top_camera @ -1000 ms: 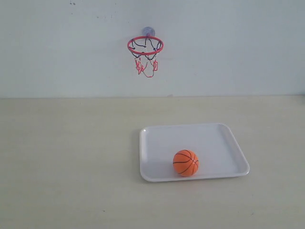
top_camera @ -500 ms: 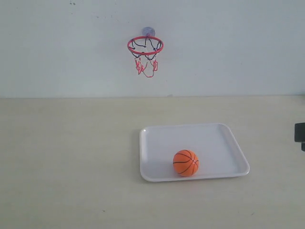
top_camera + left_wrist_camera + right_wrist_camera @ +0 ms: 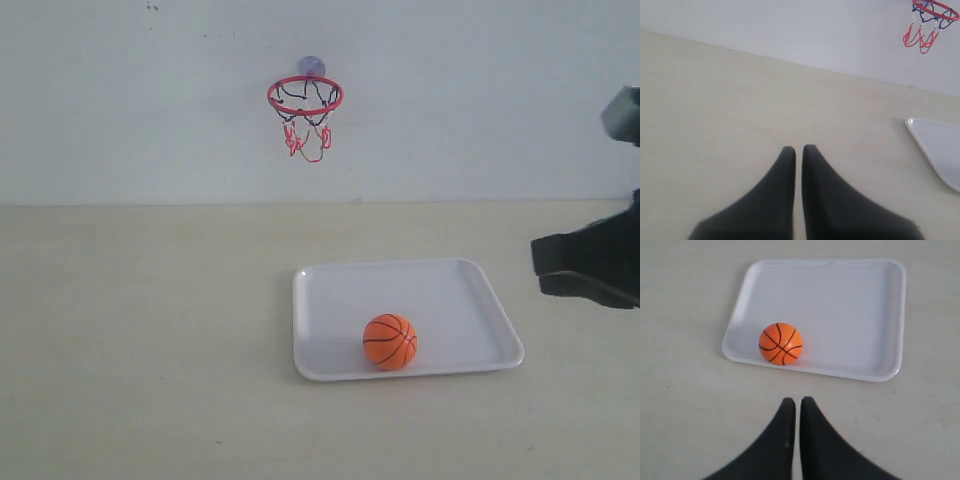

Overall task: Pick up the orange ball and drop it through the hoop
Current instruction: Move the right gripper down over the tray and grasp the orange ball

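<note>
Both jaws closed; right arm (image 3: 590, 265) hovers aloft.

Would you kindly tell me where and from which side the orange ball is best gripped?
Across its widest middle, from above. The orange ball is round, so an off-centre pinch would likely squeeze it out, and it sits close to the white tray's raised rim, which would hinder a low approach.

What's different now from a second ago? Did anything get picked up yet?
The right pincer has come into sight from the right edge of the exterior view and moved leftward toward the white tray. A second ago it was barely visible. It holds nothing, and its fingers are closed together. The orange ball rests in the same spot on the tray, and the hoop on the wall is unchanged.
</note>
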Motion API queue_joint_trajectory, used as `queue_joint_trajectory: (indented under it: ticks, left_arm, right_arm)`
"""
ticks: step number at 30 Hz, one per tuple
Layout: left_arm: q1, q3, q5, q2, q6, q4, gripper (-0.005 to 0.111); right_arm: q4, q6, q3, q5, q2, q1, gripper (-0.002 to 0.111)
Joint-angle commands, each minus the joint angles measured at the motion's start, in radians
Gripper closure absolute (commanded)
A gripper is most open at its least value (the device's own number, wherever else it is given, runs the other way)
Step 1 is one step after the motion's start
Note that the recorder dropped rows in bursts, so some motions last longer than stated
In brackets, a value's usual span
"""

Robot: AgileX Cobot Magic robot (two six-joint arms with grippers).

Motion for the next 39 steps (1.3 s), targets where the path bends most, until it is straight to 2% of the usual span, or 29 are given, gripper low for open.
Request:
queue_joint_trajectory:
  ticks: [1, 5, 7, 10, 14, 19, 25, 27, 29, 31, 34, 39]
  left_arm:
    - [0.003, 0.004, -0.004, -0.003, -0.006, 0.001, 0.103]
    - [0.003, 0.004, -0.004, -0.003, -0.006, 0.001, 0.103]
    - [0.003, 0.004, -0.004, -0.003, -0.006, 0.001, 0.103]
    - [0.003, 0.004, -0.004, -0.003, -0.006, 0.001, 0.103]
    - [0.003, 0.004, -0.004, -0.003, -0.006, 0.001, 0.103]
    - [0.003, 0.004, -0.004, -0.003, -0.006, 0.001, 0.103]
    - [0.003, 0.004, -0.004, -0.003, -0.006, 0.001, 0.103]
    - [0.003, 0.004, -0.004, -0.003, -0.006, 0.001, 0.103]
    - [0.003, 0.004, -0.004, -0.003, -0.006, 0.001, 0.103]
    - [0.003, 0.004, -0.004, -0.003, -0.006, 0.001, 0.103]
    - [0.003, 0.004, -0.004, -0.003, -0.006, 0.001, 0.103]
    - [0.003, 0.004, -0.004, -0.003, -0.006, 0.001, 0.103]
  right_arm:
    - [0.033, -0.085, -0.118, 0.076, 0.193, 0.021, 0.081]
    - [0.033, -0.137, -0.194, 0.028, 0.342, 0.076, 0.038]
    - [0.035, -0.134, -0.235, -0.013, 0.422, 0.110, 0.026]
    - [0.036, -0.074, -0.315, -0.104, 0.596, 0.163, 0.024]
    - [0.057, -0.041, -0.410, -0.112, 0.747, 0.198, 0.024]
    - [0.061, -0.019, -0.429, -0.144, 0.845, 0.212, 0.024]
    - [0.061, -0.015, -0.429, -0.149, 0.859, 0.212, 0.025]
    - [0.061, -0.015, -0.429, -0.158, 0.859, 0.212, 0.033]
    - [0.061, -0.013, -0.429, -0.164, 0.859, 0.212, 0.048]
    - [0.061, -0.009, -0.429, -0.156, 0.859, 0.212, 0.068]
    - [0.061, -0.008, -0.429, -0.129, 0.859, 0.212, 0.106]
    - [0.063, 0.015, -0.429, -0.134, 0.848, 0.210, 0.107]
